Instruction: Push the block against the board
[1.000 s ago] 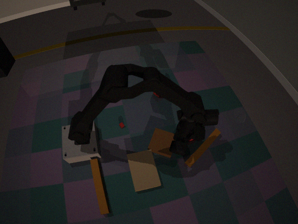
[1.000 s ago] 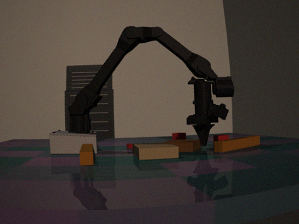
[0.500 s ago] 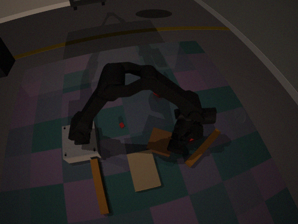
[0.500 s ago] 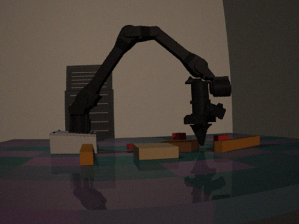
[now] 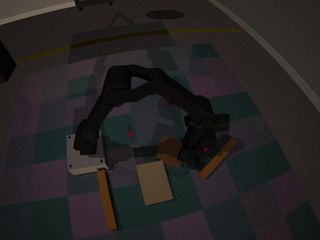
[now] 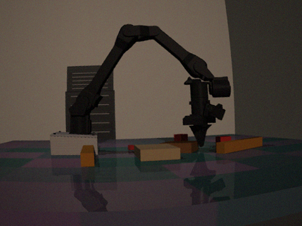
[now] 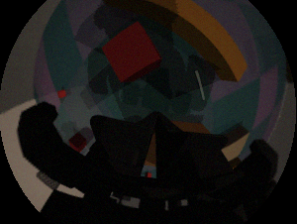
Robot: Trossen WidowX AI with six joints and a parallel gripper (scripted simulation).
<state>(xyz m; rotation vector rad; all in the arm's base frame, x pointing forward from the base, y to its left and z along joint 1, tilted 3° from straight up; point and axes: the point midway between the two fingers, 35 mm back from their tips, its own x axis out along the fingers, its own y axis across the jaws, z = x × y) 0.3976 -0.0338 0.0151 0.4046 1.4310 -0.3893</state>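
Observation:
The brown-orange square block (image 5: pixel 168 149) (image 6: pixel 188 147) (image 7: pixel 190 127) lies flat, turned at an angle to the board. The tan board (image 5: pixel 154 183) (image 6: pixel 160 153) (image 7: pixel 237 149) lies flat in front of it. In the top view the block's near left corner is very close to the board's back right corner; I cannot tell whether they touch. No whole side of the block lies along the board. My gripper (image 6: pixel 201 145) (image 7: pixel 156 113) is shut and empty, pointing down low just right of the block. In the top view the hand hides its fingertips and the block's right part.
An orange bar (image 5: pixel 219 157) (image 6: pixel 238 145) (image 7: pixel 218 42) lies right of the hand, with a red block (image 5: pixel 205 150) (image 6: pixel 223 139) (image 7: pixel 131 52) behind it. Another orange bar (image 5: pixel 107 199) (image 6: pixel 88 155) lies near the white base (image 5: pixel 85 159). Smaller red blocks (image 5: pixel 130 134) (image 5: pixel 168 101) lie farther back.

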